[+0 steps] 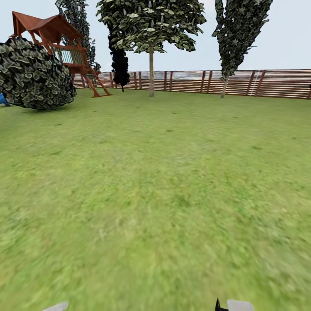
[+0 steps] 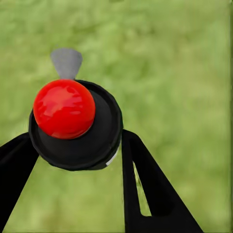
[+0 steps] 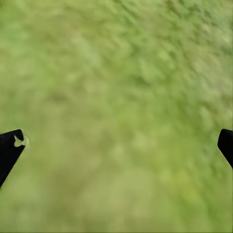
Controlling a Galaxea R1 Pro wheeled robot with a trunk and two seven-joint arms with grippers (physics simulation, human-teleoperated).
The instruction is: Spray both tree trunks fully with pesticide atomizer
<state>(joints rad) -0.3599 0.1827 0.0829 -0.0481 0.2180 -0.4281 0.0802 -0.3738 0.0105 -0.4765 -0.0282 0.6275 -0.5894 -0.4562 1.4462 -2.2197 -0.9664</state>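
1. Lawn [image 1: 155, 194] is taking up most of the head view, open grass running all the way to the fence; nothing is standing between the robot and the trees.
2. Brown slat fence [image 1: 194, 82] is running across the far edge of the garden.
3. Tree [image 1: 151, 26] with a pale straight trunk [image 1: 151, 73] is standing just in front of the fence, centre-left. A second tree [image 1: 239, 30] is standing to its right, slim trunk [image 1: 224, 86] leaning slightly, also by the fence.
4. Round dark bush [image 1: 34, 73] is sitting at far left, covering the lower part of the wooden playhouse [image 1: 56, 39]; a bit of blue is poking out at its left edge, cut off, can't identify.
5. Near-black narrow conifer [image 1: 120, 65] is standing between the playhouse and the first tree.
6. Left gripper [image 2: 80, 150] is clamping the atomizer [image 2: 75, 126]: black round body, red ball top [image 2: 64, 108], grey nozzle tip [image 2: 66, 62], black fingers [image 2: 145, 179] pressing both sides. Lower body is hidden from this angle.
7. Right gripper [image 3: 116, 145] is hanging spread wide with nothing in it, just fingertips [image 3: 9, 148] at the frame edges over blurred grass.
8. Two pale slivers are showing at the head view's bottom edge, too cut off to name.
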